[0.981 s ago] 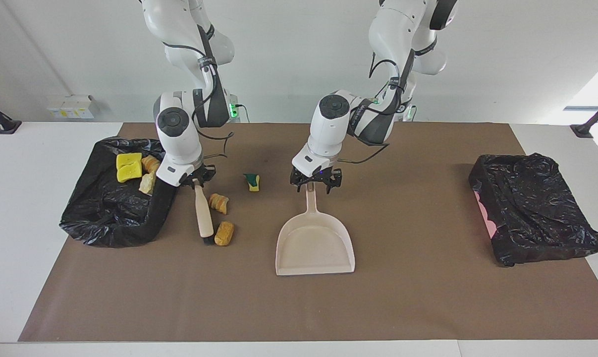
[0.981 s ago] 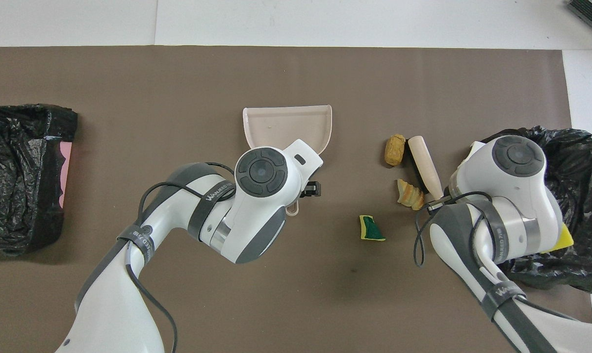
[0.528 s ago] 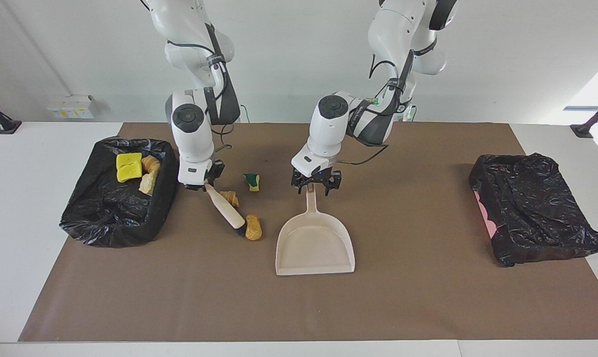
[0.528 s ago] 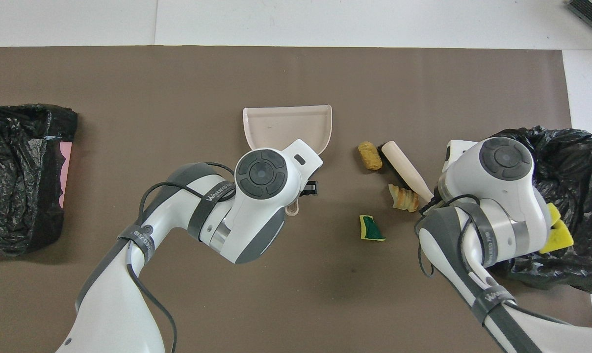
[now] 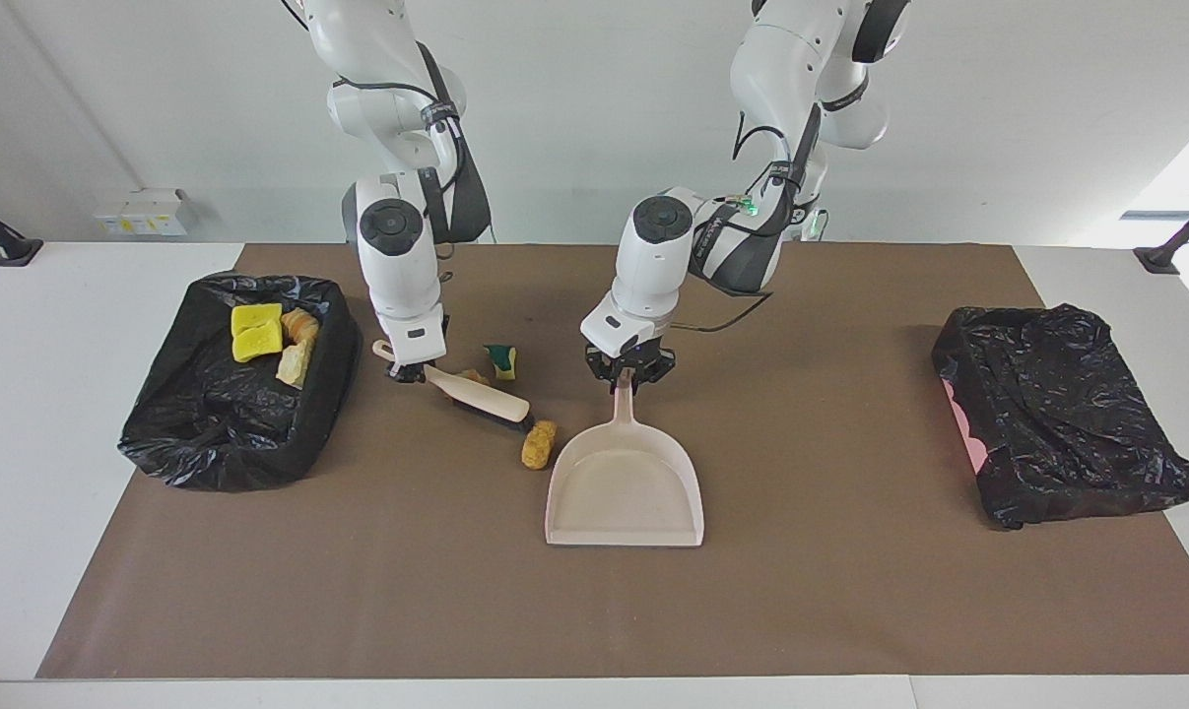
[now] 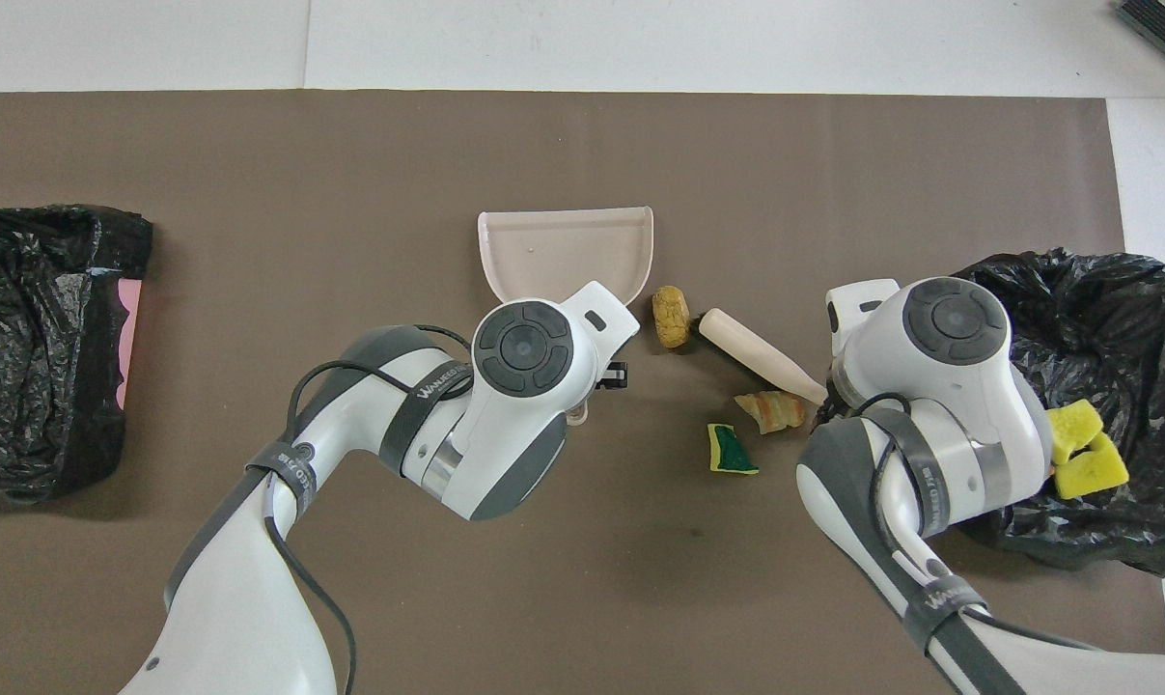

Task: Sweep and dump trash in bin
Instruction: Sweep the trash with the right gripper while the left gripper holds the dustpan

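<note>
**Two arms at a brown worktop, one grasping a brush, the other a dustpan, with one scrap between the tools.**

The right end effector is clenched on the handle of the beige wooden brush. Its long axis slants away from the robots toward the beige plastic dustpan. The left end effector is clamped on that pan's handle.

An orange-brown bread-like lump lies at the brush's tip, just beside the pan's side wall. It is not at the mouth, which opens away from the robots, so I judge it must be swept round.

Count:
- On the worktop: three scraps, namely that lump, a curled bread piece and a green-backed yellow sponge.
- In the black-bagged bin at the right arm's end: four scraps.
- At the left arm's end: a second bagged bin.
</note>
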You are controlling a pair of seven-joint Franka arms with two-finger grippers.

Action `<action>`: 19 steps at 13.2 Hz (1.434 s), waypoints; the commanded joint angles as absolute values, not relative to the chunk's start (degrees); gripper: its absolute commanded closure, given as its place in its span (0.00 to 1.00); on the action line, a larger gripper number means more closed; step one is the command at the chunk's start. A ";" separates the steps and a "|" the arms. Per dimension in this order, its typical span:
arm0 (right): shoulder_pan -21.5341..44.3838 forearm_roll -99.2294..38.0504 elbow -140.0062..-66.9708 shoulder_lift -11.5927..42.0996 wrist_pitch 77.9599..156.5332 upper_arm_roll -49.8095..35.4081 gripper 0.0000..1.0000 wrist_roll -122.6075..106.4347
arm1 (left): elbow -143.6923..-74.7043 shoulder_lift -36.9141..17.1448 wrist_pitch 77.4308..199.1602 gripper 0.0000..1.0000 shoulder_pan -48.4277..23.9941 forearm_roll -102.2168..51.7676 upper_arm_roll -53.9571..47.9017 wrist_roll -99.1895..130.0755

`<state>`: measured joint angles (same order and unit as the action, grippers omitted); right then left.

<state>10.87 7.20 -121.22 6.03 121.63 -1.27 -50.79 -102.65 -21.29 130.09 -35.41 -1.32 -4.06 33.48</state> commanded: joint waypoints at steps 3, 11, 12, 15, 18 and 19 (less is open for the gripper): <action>10.28 7.82 -116.46 6.42 118.05 -1.67 1.00 -53.71 | -103.01 -16.54 125.89 1.00 -33.15 5.27 -2.37 22.99; 8.17 7.82 -118.29 4.93 114.17 -1.14 1.00 -27.19 | -103.62 -2.20 106.98 1.00 -18.74 5.19 -2.46 -25.33; 6.69 7.82 -119.34 4.31 114.00 -0.97 1.00 -24.46 | -103.62 -2.11 105.92 1.00 -17.68 5.19 -2.46 -30.97; 4.05 7.47 -123.38 1.59 111.63 -1.05 1.00 -15.86 | -108.52 0.34 106.78 1.00 -14.25 5.01 -2.46 -47.67; 4.22 7.12 -128.56 -2.10 109.96 -1.14 1.00 -2.50 | -114.94 3.51 108.36 1.00 -13.27 4.66 -2.46 -52.91; 4.48 7.03 -130.32 -3.41 109.43 -1.14 1.00 0.41 | -116.09 3.95 109.33 1.00 -13.88 4.57 -2.55 -53.00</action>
